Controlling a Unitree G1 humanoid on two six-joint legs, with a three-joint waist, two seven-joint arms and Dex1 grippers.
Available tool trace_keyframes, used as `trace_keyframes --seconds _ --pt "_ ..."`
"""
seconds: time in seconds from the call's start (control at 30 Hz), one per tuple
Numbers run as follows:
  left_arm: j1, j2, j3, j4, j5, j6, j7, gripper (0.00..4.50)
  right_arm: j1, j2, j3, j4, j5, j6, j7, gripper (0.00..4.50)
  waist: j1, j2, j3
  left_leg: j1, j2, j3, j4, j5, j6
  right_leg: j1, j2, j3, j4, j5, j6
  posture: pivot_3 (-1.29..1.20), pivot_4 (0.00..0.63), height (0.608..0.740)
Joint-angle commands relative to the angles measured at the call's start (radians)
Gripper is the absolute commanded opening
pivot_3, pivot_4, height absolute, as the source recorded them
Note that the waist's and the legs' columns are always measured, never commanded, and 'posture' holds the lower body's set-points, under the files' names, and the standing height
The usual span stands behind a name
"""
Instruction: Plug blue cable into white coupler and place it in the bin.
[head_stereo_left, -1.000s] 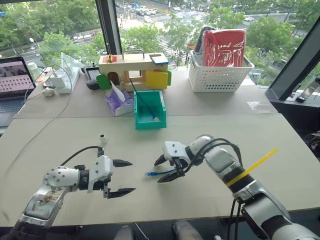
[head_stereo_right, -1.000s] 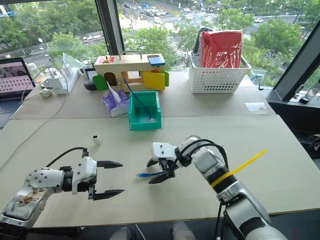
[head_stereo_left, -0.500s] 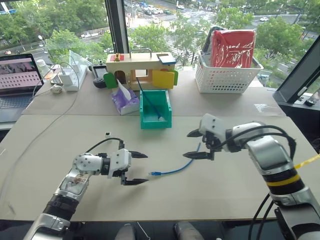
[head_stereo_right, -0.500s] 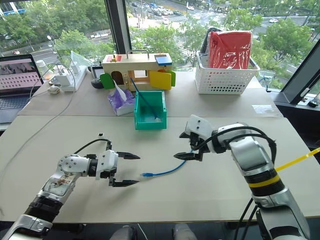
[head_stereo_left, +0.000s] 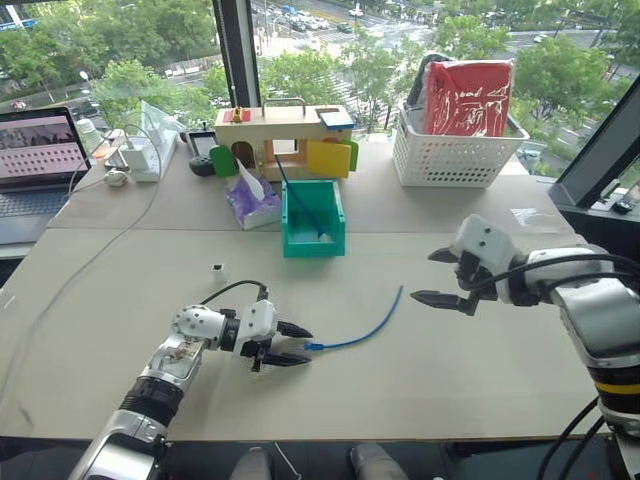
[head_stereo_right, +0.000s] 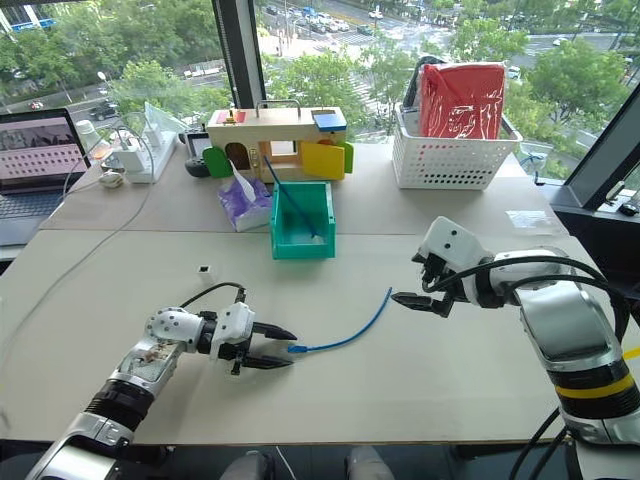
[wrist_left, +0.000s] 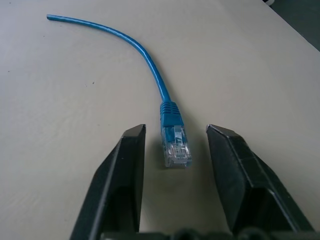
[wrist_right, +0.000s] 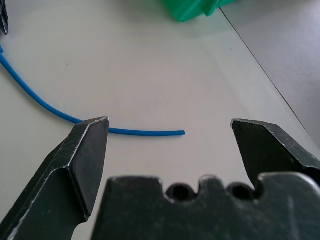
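The blue cable (head_stereo_left: 360, 330) lies loose on the table in a shallow curve, its clear plug (wrist_left: 175, 147) pointing at my left gripper (head_stereo_left: 304, 346). That gripper is low over the table and open, one finger on each side of the plug with a small gap to both. My right gripper (head_stereo_left: 424, 277) hovers wide open, just right of the cable's bare far end (wrist_right: 172, 132) and holding nothing. The white coupler (head_stereo_left: 217, 270) sits alone on the table left of the cable, behind my left arm. The teal bin (head_stereo_left: 312, 240) stands at the table's middle back.
A dark blue cable leans inside the bin. Behind it are a wooden toy house (head_stereo_left: 280, 140), a purple tissue pack (head_stereo_left: 248, 200) and a white basket (head_stereo_left: 455, 150) with a red bag. A laptop (head_stereo_left: 35, 160) and a grey-white wire lie far left.
My right gripper swung up and to the right. My left gripper moved right to the plug and its fingers narrowed around it.
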Motion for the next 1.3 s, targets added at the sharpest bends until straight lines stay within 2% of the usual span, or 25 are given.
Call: trace_keyframes --seconds 0.03,0.07,0.17,0.23,0.27,0.3,0.4,0.5,0.63,0.97,1.13,1.3 --pt "0.003 0.007 -0.011 -0.013 0.015 -0.011 -0.002 0.39 0.017 -0.007 -0.109 -0.116 0.127 0.160 -0.007 4.50 0.000 0.000 0.000 0.000 0.000 0.000 0.000 0.000 0.000 0.000 0.000 0.000 0.000 0.000 0.000 0.00 0.150 0.740" --pt "0.004 0.007 -0.008 -0.011 0.017 -0.010 0.003 0.09 0.023 0.002 -0.129 -0.136 0.160 0.199 -0.014 4.50 0.000 0.000 0.000 0.000 0.000 0.000 0.000 0.000 0.000 0.000 0.000 0.000 0.000 0.000 0.000 0.00 0.150 0.740" --pt "-0.008 -0.021 0.027 -0.022 -0.006 0.031 0.063 0.08 0.068 0.157 -0.267 -0.264 0.310 0.469 -0.093 4.50 -0.002 0.000 0.000 0.000 0.000 -0.001 0.000 0.000 0.000 0.001 0.000 -0.001 0.000 0.000 0.000 0.00 0.150 0.740" --pt "-0.014 -0.040 0.043 -0.031 -0.022 0.057 0.095 0.08 0.084 0.224 -0.318 -0.322 0.360 0.573 -0.131 4.50 0.002 0.000 0.000 0.000 0.000 -0.003 0.001 0.000 0.000 0.001 0.000 -0.002 0.000 0.000 0.000 0.00 0.150 0.740" --pt "-0.014 -0.056 0.051 -0.051 -0.039 0.086 0.111 0.08 0.092 0.299 -0.365 -0.348 0.374 0.650 -0.168 4.50 0.004 0.000 0.000 -0.001 0.000 -0.004 0.002 0.000 0.000 0.001 0.000 -0.003 0.001 0.000 0.000 0.00 0.150 0.740" --pt "-0.011 -0.082 0.061 -0.084 -0.065 0.129 0.141 0.08 0.120 0.418 -0.424 -0.377 0.380 0.702 -0.249 4.50 0.005 0.000 0.000 -0.002 -0.001 -0.004 0.003 0.000 0.000 0.001 0.000 -0.003 0.001 0.000 0.000 0.00 0.150 0.740" --pt "0.007 -0.156 0.079 -0.180 -0.114 0.233 0.236 0.08 0.228 0.658 -0.515 -0.458 0.446 0.745 -0.417 4.50 0.015 0.000 -0.001 -0.003 -0.001 -0.008 0.004 0.000 0.000 0.001 0.000 -0.006 0.001 0.000 0.000 0.00 0.150 0.740" --pt "0.063 -0.205 0.063 -0.299 -0.164 0.387 0.312 0.08 0.238 0.917 -0.618 -0.474 0.462 0.745 -0.617 4.50 0.017 0.003 -0.003 -0.006 -0.001 -0.009 0.004 0.000 0.000 -0.001 0.000 -0.007 0.001 0.000 0.000 0.00 0.150 0.740" --pt "0.137 -0.240 0.048 -0.392 -0.176 0.529 0.421 0.08 0.360 1.098 -0.694 -0.537 0.539 0.745 -0.750 4.50 0.010 0.009 -0.005 -0.005 -0.001 -0.009 0.004 0.000 0.000 0.000 0.000 -0.007 0.003 0.000 0.000 0.00 0.150 0.740" --pt "0.188 -0.259 0.024 -0.533 -0.212 0.643 0.499 0.08 0.463 1.198 -0.677 -0.544 0.734 0.745 -0.998 4.50 -0.012 0.012 -0.007 -0.001 -0.002 -0.010 0.003 0.001 -0.001 0.001 0.000 -0.007 0.006 -0.005 0.004 0.00 0.150 0.740" --pt "0.211 -0.276 0.010 -0.574 -0.221 0.657 0.530 0.08 0.458 1.223 -0.686 -0.494 0.864 0.745 -1.114 4.50 -0.012 0.013 -0.008 -0.001 -0.002 -0.011 0.003 0.001 -0.001 0.001 0.000 -0.007 0.006 -0.006 0.005 0.00 0.150 0.740" --pt "0.227 -0.298 -0.004 -0.598 -0.231 0.676 0.554 0.08 0.471 1.189 -0.669 -0.425 1.042 0.720 -1.240 4.50 -0.010 0.013 -0.008 -0.001 -0.002 -0.011 0.003 0.001 -0.001 0.001 0.000 -0.007 0.006 -0.006 0.005 0.00 0.150 0.740"
